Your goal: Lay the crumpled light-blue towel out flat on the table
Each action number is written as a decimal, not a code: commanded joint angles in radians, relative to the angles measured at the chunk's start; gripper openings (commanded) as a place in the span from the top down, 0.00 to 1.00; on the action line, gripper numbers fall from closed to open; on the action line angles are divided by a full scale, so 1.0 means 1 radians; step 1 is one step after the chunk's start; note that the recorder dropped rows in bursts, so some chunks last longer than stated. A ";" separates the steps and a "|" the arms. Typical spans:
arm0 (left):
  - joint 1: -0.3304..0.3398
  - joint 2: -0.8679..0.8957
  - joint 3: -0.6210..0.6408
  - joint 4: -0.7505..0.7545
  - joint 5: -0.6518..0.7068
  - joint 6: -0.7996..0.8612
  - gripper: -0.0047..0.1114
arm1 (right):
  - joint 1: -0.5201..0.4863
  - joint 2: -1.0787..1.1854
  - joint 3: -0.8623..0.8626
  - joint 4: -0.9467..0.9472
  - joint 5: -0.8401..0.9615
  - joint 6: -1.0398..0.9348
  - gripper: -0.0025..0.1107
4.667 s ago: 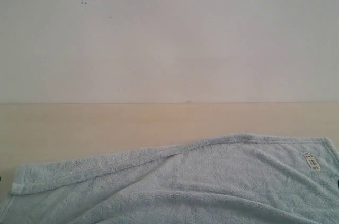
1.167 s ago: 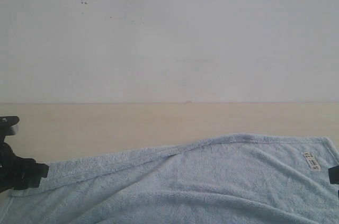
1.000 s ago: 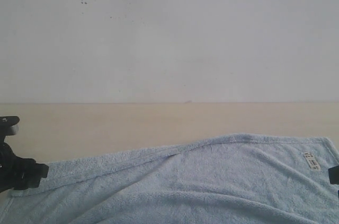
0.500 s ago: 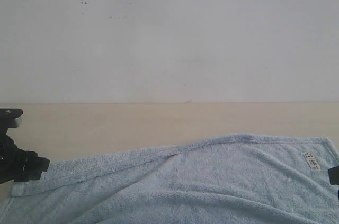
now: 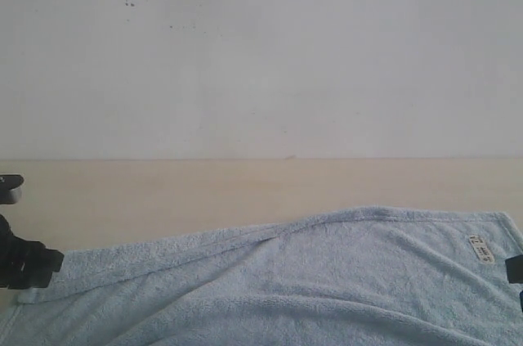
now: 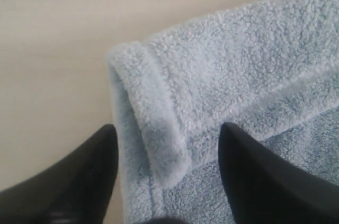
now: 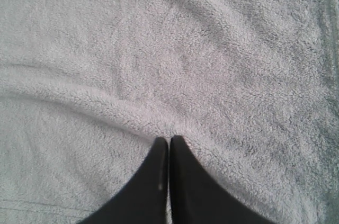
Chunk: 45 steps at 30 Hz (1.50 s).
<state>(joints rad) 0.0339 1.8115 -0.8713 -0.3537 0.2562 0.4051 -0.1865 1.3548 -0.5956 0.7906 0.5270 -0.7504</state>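
The light-blue towel [image 5: 327, 280] lies across the near part of the beige table [image 5: 204, 190], with soft creases and a long fold line running along its far edge. Its white tag [image 5: 481, 249] sits near the right corner. My left gripper [image 5: 37, 262] is at the towel's left corner. In the left wrist view the gripper [image 6: 168, 128] stands open, its black fingers either side of a folded-over hem corner [image 6: 153, 107]. My right gripper [image 7: 169, 139] is shut and empty, its tips just over a ridge of the towel [image 7: 185, 49]. Only a black sliver of the right gripper [image 5: 515, 268] shows at the right edge.
A white wall [image 5: 261, 51] with small dark specks rises behind the table's far edge. Bare table [image 6: 53, 49] lies beside the towel's left corner and in a wide strip beyond the towel.
Both arms have come into view since the earliest frame. Over the last second my left gripper has slid slightly left and down at the towel's corner. The towel has not moved.
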 commanded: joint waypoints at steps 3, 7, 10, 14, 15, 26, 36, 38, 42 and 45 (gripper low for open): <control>-0.001 0.026 -0.003 -0.031 0.003 -0.008 0.49 | -0.001 -0.007 0.001 0.006 0.001 -0.019 0.98; -0.041 0.030 -0.003 -0.060 -0.017 -0.008 0.49 | -0.001 -0.007 0.001 0.006 -0.006 -0.019 0.98; -0.065 0.049 -0.003 -0.060 -0.024 -0.008 0.49 | -0.001 -0.007 0.001 0.006 -0.002 -0.019 0.98; -0.065 0.067 -0.003 -0.058 -0.024 -0.008 0.49 | -0.001 -0.007 0.001 0.006 0.004 -0.020 0.98; -0.065 0.066 -0.003 -0.058 -0.027 -0.008 0.49 | -0.001 -0.007 0.001 0.006 0.004 -0.020 0.98; -0.065 0.065 -0.003 -0.058 -0.049 -0.008 0.81 | -0.001 -0.007 0.001 0.006 0.004 -0.025 0.98; -0.064 -0.036 -0.003 -0.058 -0.067 -0.008 0.88 | -0.001 -0.007 0.001 0.006 -0.002 -0.025 0.98; -0.064 -0.072 -0.003 -0.079 -0.083 -0.008 0.88 | -0.001 -0.007 0.001 0.006 -0.004 -0.025 0.98; -0.064 -0.094 -0.040 -0.103 -0.055 -0.008 0.88 | -0.001 -0.007 0.001 0.010 -0.007 -0.025 0.98; -0.064 -0.081 -0.100 -0.114 -0.013 -0.008 0.88 | -0.001 -0.007 0.001 0.010 -0.008 -0.025 0.98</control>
<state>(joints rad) -0.0245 1.7284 -0.9260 -0.4490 0.2160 0.4047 -0.1865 1.3548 -0.5956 0.7945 0.5252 -0.7656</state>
